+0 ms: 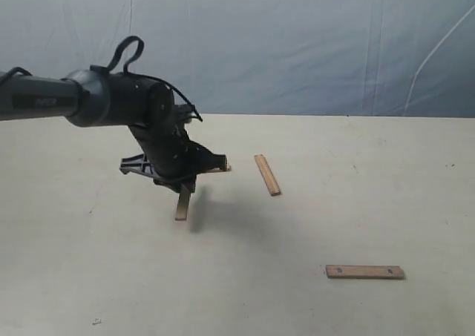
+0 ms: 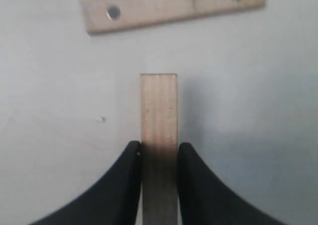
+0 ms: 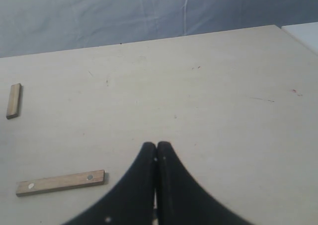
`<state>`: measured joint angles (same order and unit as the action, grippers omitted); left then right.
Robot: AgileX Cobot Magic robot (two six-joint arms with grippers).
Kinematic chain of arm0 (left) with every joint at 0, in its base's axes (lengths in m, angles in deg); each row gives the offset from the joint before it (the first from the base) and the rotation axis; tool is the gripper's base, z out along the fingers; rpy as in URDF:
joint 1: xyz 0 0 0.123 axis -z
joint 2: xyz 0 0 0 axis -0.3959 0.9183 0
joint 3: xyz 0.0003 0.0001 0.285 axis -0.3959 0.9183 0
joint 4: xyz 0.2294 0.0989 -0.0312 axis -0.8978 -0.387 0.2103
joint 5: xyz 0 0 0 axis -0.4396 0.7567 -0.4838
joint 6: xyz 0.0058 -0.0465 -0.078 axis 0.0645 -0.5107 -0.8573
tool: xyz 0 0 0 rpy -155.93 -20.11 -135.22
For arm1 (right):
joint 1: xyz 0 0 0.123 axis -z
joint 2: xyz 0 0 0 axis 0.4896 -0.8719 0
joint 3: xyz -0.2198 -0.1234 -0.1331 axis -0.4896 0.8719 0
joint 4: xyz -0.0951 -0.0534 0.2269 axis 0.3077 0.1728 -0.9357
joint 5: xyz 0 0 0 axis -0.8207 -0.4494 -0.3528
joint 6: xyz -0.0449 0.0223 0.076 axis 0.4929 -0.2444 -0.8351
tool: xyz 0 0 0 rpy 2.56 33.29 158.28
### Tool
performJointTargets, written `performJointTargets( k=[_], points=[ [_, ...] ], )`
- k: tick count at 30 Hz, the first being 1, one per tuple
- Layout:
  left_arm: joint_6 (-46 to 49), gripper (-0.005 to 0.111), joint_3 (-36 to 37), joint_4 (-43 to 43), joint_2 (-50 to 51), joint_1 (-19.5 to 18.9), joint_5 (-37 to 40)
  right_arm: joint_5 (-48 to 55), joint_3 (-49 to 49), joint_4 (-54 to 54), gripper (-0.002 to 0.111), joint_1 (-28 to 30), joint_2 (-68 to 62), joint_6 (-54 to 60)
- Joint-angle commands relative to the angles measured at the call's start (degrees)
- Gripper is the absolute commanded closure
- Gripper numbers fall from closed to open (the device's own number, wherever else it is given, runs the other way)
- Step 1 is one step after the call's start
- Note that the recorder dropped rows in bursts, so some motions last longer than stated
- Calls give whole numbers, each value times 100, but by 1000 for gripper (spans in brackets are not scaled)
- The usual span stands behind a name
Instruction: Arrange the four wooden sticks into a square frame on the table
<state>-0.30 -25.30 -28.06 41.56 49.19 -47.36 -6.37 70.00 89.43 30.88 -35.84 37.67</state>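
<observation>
My left gripper [image 1: 183, 186] [image 2: 159, 153] is shut on one wooden stick [image 1: 182, 205] [image 2: 159, 111], which is held roughly level close to the table [image 1: 89, 277]; whether it touches is unclear. A second stick [image 2: 174, 7] with two holes lies flat just beyond the held one; in the exterior view only its end [image 1: 224, 168] shows past the arm. A third stick [image 1: 267, 174] [image 3: 14, 101] lies to the right of it. The fourth stick [image 1: 364, 271] [image 3: 60, 182] lies near the front right. My right gripper [image 3: 157, 148] is shut and empty, out of the exterior view. No square frame is formed.
A blue-grey cloth backdrop [image 1: 297, 39] hangs behind the table's far edge. The left arm's black body [image 1: 111, 99] reaches in from the left over the table. The table's right edge [image 3: 298, 34] shows in the right wrist view.
</observation>
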Motion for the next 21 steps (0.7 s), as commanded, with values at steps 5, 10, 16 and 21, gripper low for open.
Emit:
performJointTargets(
  k=[5, 10, 16, 21],
  points=[
    [-392, 107, -458, -12, 80, -323, -130, -20, 4, 37, 109, 9, 21, 11],
    [-625, 107, -582, -61, 355, -369, -241, -20, 4, 37, 109, 9, 21, 11],
    [-754, 107, -745, -128, 642, -369, -254, -20, 4, 37, 109, 9, 21, 11],
    [-754, 107, -841, -128, 731, -369, -265, -20, 4, 37, 109, 9, 21, 11]
  ],
)
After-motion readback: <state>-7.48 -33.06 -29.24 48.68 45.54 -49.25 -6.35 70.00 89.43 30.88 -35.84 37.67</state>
